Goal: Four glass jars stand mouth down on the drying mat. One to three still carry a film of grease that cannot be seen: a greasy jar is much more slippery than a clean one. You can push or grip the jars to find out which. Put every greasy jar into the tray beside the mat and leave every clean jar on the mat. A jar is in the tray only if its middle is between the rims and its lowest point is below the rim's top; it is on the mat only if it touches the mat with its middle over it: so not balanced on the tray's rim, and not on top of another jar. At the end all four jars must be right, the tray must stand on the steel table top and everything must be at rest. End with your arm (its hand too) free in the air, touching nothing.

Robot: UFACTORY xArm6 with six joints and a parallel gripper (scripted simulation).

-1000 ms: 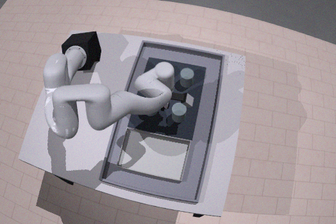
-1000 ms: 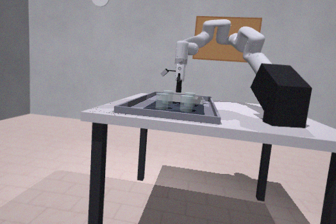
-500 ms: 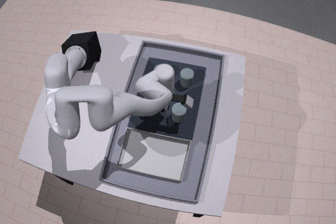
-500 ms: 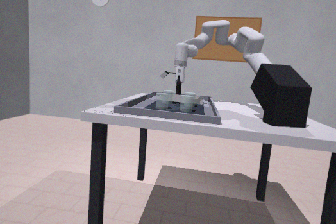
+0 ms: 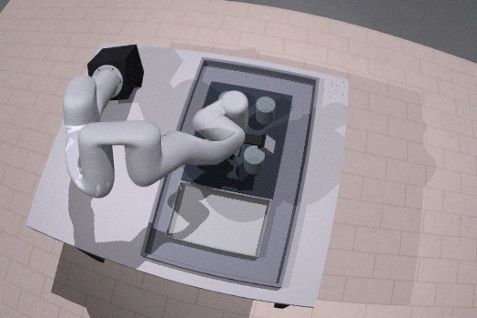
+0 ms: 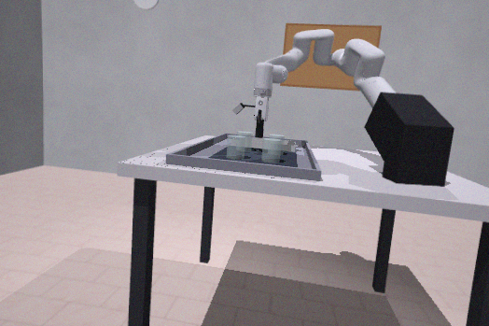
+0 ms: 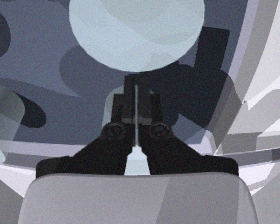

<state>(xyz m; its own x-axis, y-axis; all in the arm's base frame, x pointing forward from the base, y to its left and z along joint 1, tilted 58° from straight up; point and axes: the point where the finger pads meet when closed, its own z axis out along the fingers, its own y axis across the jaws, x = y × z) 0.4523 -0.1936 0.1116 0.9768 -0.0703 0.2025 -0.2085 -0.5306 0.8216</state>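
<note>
seen from the wrist view, the hand (image 7: 135,106) has its two dark fingers pressed together with nothing between them. just beyond the fingertips stands a jar (image 7: 136,18), its pale round base filling the upper part of that view, on the dark drying mat (image 7: 31,63). a second jar (image 7: 6,116) sits at the left edge. from above, the arm covers part of the mat; two jars show, one (image 5: 253,159) beside the hand and one (image 5: 265,109) farther along the mat. the tray (image 5: 262,225) lies beside the mat on the table (image 5: 59,196), with no jar visible in it.
</note>
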